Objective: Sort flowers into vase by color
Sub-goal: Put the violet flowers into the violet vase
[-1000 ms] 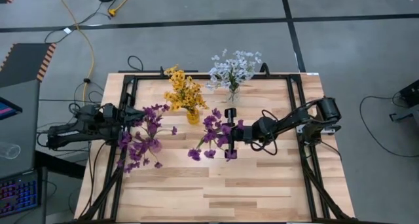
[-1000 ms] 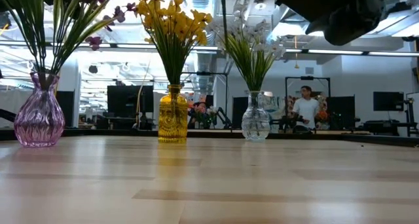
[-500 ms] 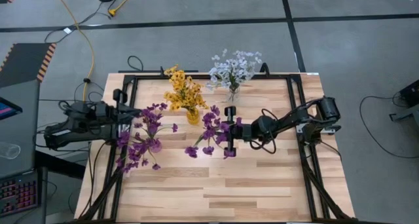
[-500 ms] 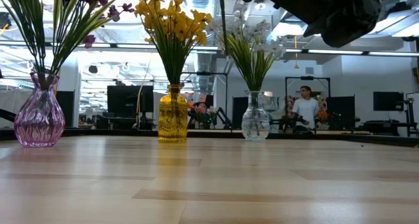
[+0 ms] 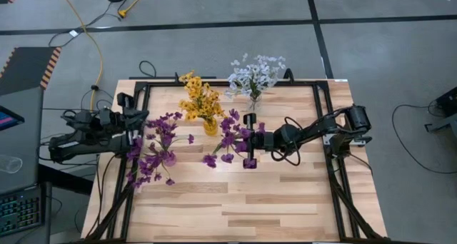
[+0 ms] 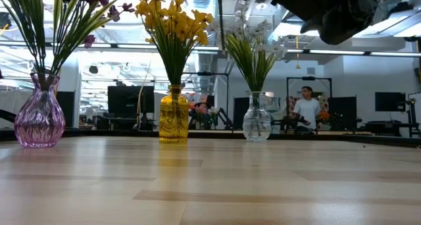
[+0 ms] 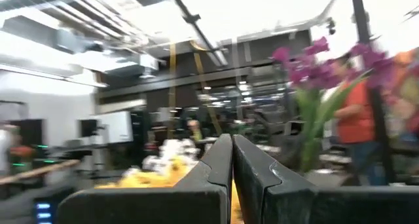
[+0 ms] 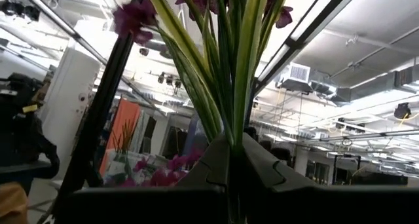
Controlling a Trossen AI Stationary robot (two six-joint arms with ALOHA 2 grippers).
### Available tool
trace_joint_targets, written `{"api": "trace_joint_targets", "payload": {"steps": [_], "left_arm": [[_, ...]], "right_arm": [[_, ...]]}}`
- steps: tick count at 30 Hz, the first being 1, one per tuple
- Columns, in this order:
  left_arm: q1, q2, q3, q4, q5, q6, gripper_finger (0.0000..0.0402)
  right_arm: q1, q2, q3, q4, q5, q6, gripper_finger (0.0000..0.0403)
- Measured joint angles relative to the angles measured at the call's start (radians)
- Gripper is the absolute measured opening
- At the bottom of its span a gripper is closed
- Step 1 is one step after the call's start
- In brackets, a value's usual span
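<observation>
Three vases stand on the wooden table. A purple vase [image 6: 39, 120] at the left holds purple flowers [image 5: 153, 150]. A yellow vase [image 6: 173, 114] holds yellow flowers [image 5: 201, 101]. A clear vase [image 6: 256, 118] holds white flowers [image 5: 253, 76]. My right gripper [image 5: 240, 141] hovers over the table's middle, shut on a loose bunch of purple flowers [image 5: 226, 137]. My left gripper [image 5: 140, 120] is shut with nothing between its fingers [image 7: 222, 165], beside the purple vase's blossoms at the table's left edge. My right gripper pinches the bunch's green stems [image 8: 233, 129] between its two fingers, several stems together, near their lower ends. The fingers come from the table's right, slanting upward. The bunch is lifted clear of the table and fans out above the fingertips, its blossoms [image 8: 134, 18] on top.
A black metal frame [image 5: 214, 83] runs along the table's far and side edges. The near half of the table [image 5: 235, 201] is bare wood. Beyond the table, a person [image 6: 306, 110] is in the room.
My left gripper has drawn back from the purple vase's blossoms toward the table's left edge, rising a little and rolling, still shut. My right gripper has kept its hold on the purple bunch and hardly moved.
</observation>
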Motion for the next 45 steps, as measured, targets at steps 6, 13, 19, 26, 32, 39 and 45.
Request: {"api": "trace_joint_targets", "payload": {"steps": [6,13,19,26,32,39,45], "left_arm": [[0.000,0.000,0.001,-0.044,-0.135,0.098,0.0000],[0.000,0.000,0.001,-0.084,-0.336,0.202,0.0000],[0.000,0.000,0.002,-0.215,-0.387,0.217,0.0000],[0.000,0.001,0.001,-0.311,-0.387,0.154,0.0000],[0.000,0.001,-0.040,-0.330,-0.387,0.107,0.0000],[0.000,0.000,-0.108,-0.313,-0.395,0.056,0.0000],[0.000,0.001,-0.181,-0.264,-0.376,0.005,0.0000]], "right_arm": [[0.000,0.000,0.012,-0.002,-0.077,0.001,0.0042],[0.002,0.000,0.012,-0.012,-0.079,0.001,0.0042],[0.002,0.000,0.012,-0.025,-0.079,0.001,0.0042],[0.002,0.000,0.012,-0.042,-0.079,0.001,0.0042],[0.002,0.000,0.012,-0.044,-0.079,-0.003,0.0042],[0.002,0.000,0.012,-0.048,-0.079,-0.003,0.0042],[0.002,0.000,0.012,-0.048,-0.079,-0.006,0.0042]]}}
